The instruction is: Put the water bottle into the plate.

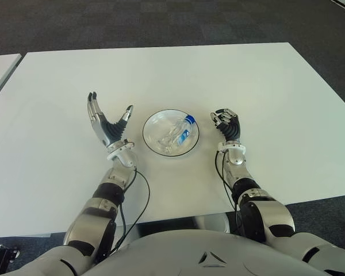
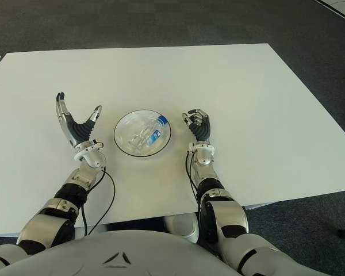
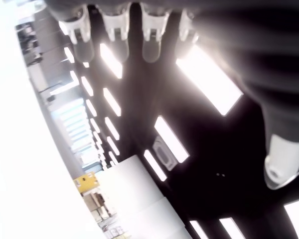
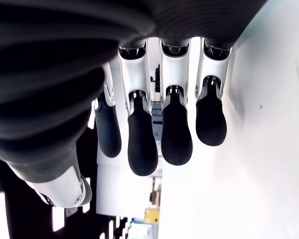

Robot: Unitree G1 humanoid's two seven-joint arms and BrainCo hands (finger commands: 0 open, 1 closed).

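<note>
A clear water bottle [image 1: 180,132] with a blue cap and blue label lies on its side inside the round glass plate [image 1: 154,126] at the middle of the white table [image 1: 161,75]. My left hand [image 1: 108,123] is raised just left of the plate, palm inward, fingers [image 3: 114,30] spread and holding nothing. Right of the plate is my right hand [image 1: 226,122], its fingers [image 4: 162,134] curled in on nothing. Neither hand touches the plate or the bottle.
The table stretches far beyond the plate on every side. Dark carpet [image 1: 161,23] lies behind its far edge. A second white table's corner [image 1: 0,66] shows at the far left. A black cable [image 1: 144,198] hangs from my left forearm.
</note>
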